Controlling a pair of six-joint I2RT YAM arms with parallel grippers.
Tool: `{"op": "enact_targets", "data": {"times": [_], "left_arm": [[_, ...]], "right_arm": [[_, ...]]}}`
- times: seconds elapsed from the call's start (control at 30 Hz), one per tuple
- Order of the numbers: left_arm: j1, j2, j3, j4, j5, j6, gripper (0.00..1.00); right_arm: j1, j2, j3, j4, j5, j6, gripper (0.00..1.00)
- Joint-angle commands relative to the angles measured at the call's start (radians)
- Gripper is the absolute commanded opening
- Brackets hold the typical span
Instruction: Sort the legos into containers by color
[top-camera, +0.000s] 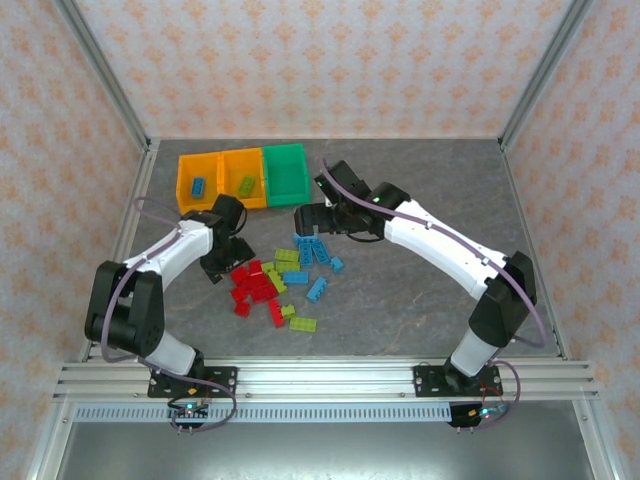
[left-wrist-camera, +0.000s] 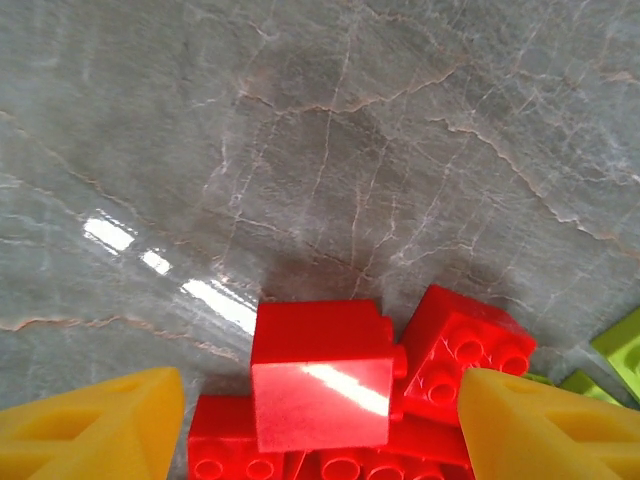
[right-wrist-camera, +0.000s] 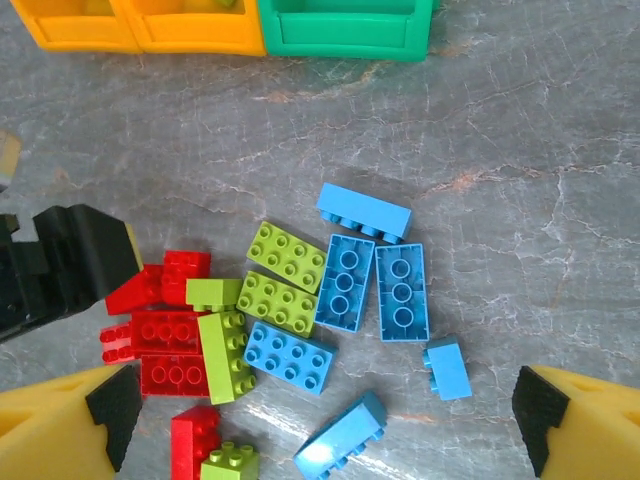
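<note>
Yellow fingertips (left-wrist-camera: 90, 425) of the left claw (left-wrist-camera: 320, 432) stand wide, a red lego (left-wrist-camera: 322, 375) between them; right claw (right-wrist-camera: 320, 425) gapes above blue legos (right-wrist-camera: 400, 290).

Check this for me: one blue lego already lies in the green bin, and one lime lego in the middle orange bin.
Wrong bin. The top view shows the blue lego in the left orange bin, not the green bin. The lime lego does lie in the middle orange bin.

Robot test booth in a lab
Aluminium rails (top-camera: 320, 378) carry two bolted arms (top-camera: 440, 245); patterned panels (top-camera: 320, 60) wall a grey stone-look tabletop (top-camera: 420, 190).
</note>
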Motion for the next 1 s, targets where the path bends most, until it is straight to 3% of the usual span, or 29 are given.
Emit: {"op": "enact_targets", "data": {"times": [0.0,0.37,0.6,0.8,0.97], "left_arm": [[0.004,0.029,-0.015,0.030,0.009,-0.029,0.73],[0.004,0.058,-0.107,0.041,0.014,-0.041,0.62],[0.004,0.029,-0.111,0.029,-0.017,-0.048,0.37],[-0.004,-0.083,0.146,-0.053,-0.028,0.031,0.31],[-0.046,0.054,0.491,-0.067,-0.014,0.115,0.32]], "right_arm": [[-0.009,-0.043,0.006,-0.050,0.037,-0.056,0.98],[-0.009,-0.037,0.006,-0.084,0.015,-0.125,0.99],[-0.009,-0.014,0.042,-0.096,-0.025,-0.163,0.99],[-0.009,-0.063,-0.011,0.000,-0.273,-0.284,0.98],[-0.009,-0.110,-0.093,0.129,-0.232,-0.321,0.98]]}}
